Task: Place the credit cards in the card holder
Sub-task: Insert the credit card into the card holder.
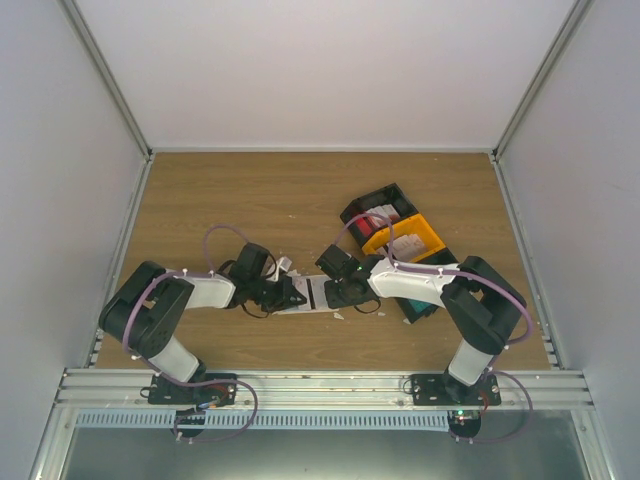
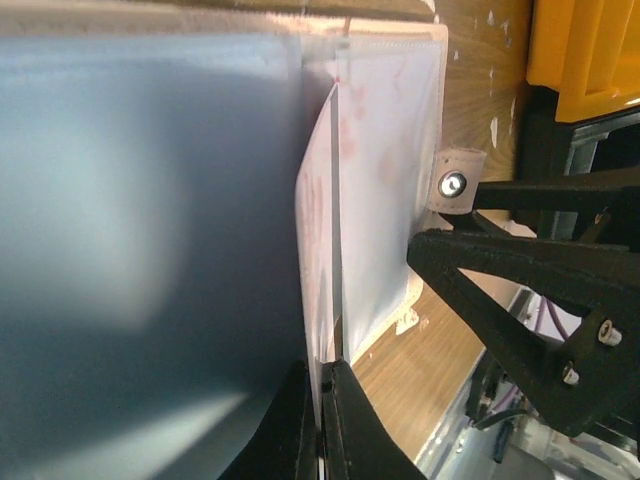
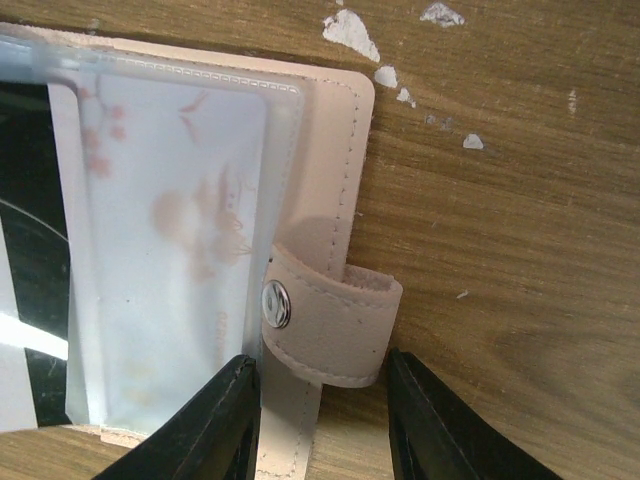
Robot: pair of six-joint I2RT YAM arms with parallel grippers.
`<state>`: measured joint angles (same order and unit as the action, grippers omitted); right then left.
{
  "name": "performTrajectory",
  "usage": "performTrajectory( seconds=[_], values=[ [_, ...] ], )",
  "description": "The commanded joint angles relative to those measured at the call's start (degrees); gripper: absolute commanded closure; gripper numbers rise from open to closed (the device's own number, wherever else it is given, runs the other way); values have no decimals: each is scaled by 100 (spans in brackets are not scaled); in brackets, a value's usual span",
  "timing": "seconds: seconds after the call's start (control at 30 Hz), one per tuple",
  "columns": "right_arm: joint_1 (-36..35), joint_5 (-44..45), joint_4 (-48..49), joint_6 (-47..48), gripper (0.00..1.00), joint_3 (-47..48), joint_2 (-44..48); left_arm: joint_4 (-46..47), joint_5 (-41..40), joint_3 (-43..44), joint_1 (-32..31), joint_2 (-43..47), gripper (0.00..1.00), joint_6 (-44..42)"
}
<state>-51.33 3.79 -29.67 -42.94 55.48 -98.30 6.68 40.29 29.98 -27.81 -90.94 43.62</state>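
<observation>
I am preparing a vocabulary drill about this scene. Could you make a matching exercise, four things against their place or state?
Things:
1. left tool
2. right tool
3. yellow bin
4. white scraps

Places or states:
a. fingers on either side of the snap tab
b. lying on bare wood
c. pinching a thin pale sheet
d. standing among black bins

Pairs: 1-c, 2-a, 3-d, 4-b

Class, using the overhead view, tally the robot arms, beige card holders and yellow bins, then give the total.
Robot arms: 2 (left arm, right arm)
Card holder: 1
Yellow bin: 1
Total: 4
</observation>
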Motion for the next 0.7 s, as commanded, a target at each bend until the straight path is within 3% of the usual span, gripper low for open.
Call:
performTrajectory(
  seconds=[0.0,0.67],
  values=[
    [-30,-143,43,-31,64,-186,-236,-237,81,-229,-73,-126,100,219],
    [-24,-130,96,-71,63,-265,-180,-624,38,414,61,-684,100,-285]
  ],
)
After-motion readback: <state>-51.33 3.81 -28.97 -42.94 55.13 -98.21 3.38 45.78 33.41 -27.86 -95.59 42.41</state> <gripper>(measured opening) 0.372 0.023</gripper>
